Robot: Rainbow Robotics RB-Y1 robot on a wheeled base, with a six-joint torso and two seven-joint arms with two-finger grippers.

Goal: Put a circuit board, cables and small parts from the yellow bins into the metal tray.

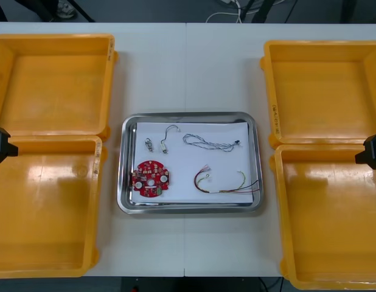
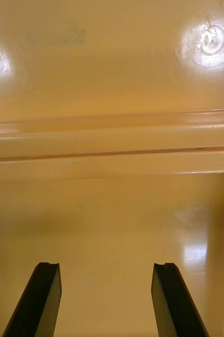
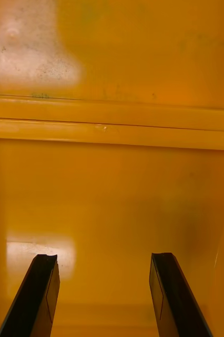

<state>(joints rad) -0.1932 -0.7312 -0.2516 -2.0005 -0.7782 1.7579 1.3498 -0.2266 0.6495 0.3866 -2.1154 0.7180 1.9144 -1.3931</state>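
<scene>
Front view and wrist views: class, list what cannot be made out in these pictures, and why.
1. Small metal parts in the shiny metal tray: front view, too small to tell their kind.
2. Left gripper and right gripper: cut off by the front view's side edges; wrist views show them open.
3. Near left yellow plastic bin: outer wall cut off by front view's left edge.

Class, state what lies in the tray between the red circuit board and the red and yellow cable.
In the front view, the stretch between the circuit board and the red and yellow cable is bare white paper.
</scene>
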